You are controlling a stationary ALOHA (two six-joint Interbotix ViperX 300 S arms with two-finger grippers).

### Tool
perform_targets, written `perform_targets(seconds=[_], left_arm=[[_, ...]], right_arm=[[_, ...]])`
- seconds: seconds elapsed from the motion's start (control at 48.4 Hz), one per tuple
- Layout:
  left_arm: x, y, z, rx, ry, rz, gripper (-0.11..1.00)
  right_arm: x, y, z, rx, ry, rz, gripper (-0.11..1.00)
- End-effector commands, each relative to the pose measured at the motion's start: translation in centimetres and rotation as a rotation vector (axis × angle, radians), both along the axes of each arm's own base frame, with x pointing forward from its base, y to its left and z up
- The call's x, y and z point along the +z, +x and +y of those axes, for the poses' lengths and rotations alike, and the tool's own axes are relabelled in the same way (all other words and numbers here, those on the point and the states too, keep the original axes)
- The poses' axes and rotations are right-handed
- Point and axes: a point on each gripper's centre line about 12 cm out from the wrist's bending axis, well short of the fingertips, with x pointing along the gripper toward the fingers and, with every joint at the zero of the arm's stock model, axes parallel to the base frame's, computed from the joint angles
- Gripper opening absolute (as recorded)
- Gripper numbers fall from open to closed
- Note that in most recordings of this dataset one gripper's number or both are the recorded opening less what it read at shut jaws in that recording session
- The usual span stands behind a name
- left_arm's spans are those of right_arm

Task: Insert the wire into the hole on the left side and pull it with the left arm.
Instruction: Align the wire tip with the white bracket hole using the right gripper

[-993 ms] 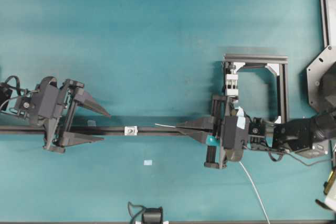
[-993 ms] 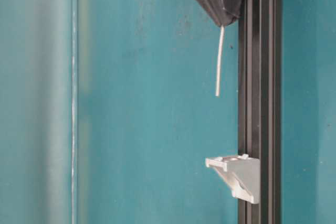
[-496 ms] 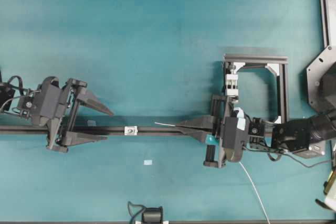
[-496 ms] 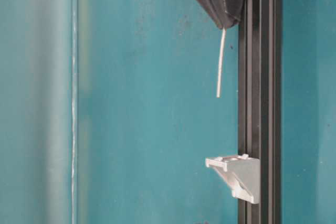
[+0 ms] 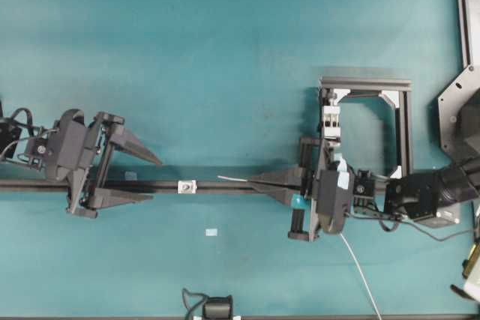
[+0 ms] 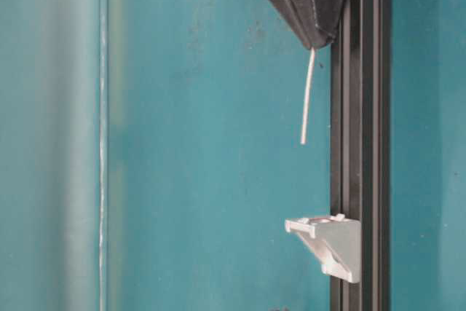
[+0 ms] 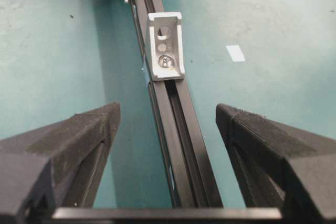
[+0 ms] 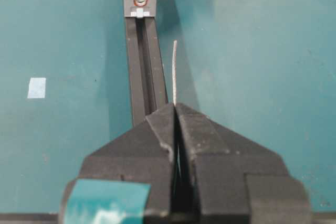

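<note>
The step in hand is the approach: the thin, stiff silvery-grey wire has not yet reached the dark round hole in the small white square block bolted to the long black rail.

The right gripper, its fingers pressed together, pinches the wire, whose free end pokes out towards the block and stops short of it, on the right of it in the overhead view. In the right wrist view the tip looks offset to one side of the rail, though depth there is hard to judge.

The left gripper, fingers spread wide and holding nothing, waits on the far side of the block, straddling the rail.

Next the tip needs lining up with the hole, then a straight push through.

Against a second ago, the wire tip has crept slightly nearer the block; the left gripper has barely shifted.
</note>
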Motion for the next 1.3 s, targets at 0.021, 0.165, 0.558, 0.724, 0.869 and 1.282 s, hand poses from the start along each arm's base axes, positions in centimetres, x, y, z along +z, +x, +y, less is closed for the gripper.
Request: perform_targets(seconds=[0.021, 0.165, 0.558, 0.724, 0.869, 1.282], left_arm=[[0.5, 0.3, 0.0, 0.005, -0.007, -0.023, 0.87], [0.5, 0.3, 0.0, 0.005, -0.008, -0.025, 0.87], [0.7, 0.3, 0.0, 0.001, -0.007, -0.03, 0.87], [0.6, 0.4, 0.0, 0.003, -0.006, -0.028, 0.87], [0.7, 0.4, 0.0, 0.001, -0.007, -0.031, 0.87], [0.7, 0.5, -0.1, 0.0, -0.007, -0.033, 0.87]], right_arm=[[0.6, 0.3, 0.6, 0.028, 0.002, -0.022, 0.02], [0.7, 0.5, 0.9, 0.054, -0.004, -0.032, 0.02], [0.6, 0.5, 0.6, 0.053, -0.006, -0.028, 0.02], [0.6, 0.6, 0.4, 0.058, -0.01, -0.027, 0.02], [0.6, 0.7, 0.3, 0.066, -0.015, -0.03, 0.02], [0.4, 0.7, -0.4, 0.112, 0.037, -0.04, 0.02]])
